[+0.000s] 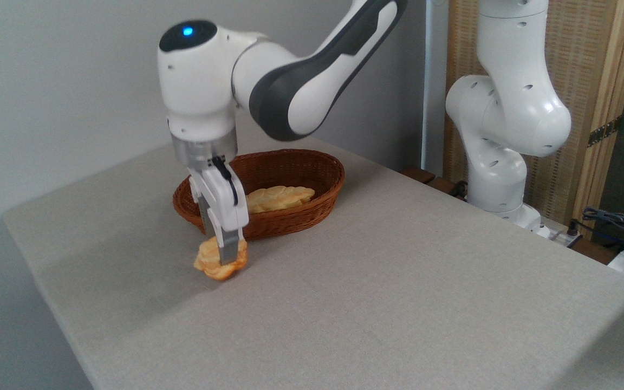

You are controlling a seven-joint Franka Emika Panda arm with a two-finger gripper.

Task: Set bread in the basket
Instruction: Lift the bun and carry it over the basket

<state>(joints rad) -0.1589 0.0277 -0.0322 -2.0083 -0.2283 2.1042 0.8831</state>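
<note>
Basket (301, 168) woven wicker, rough; table (398, 281) matt grey, hard; arm (301, 81) glossy white plastic; bread (212, 262) golden, satiny.

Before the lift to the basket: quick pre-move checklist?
1. Gripper closing on the small golden-orange layered bun: ok, fingers straddle it.
2. Bun clear of the grey table: cannot tell.
3. Oval reddish-brown wicker basket upright, just behind the bun: ok.
4. Room inside: ok, pale-yellow braided loaf fills only part.
5. Basket's near rim between bun and target: not ok for a straight slide, lift first.
</note>
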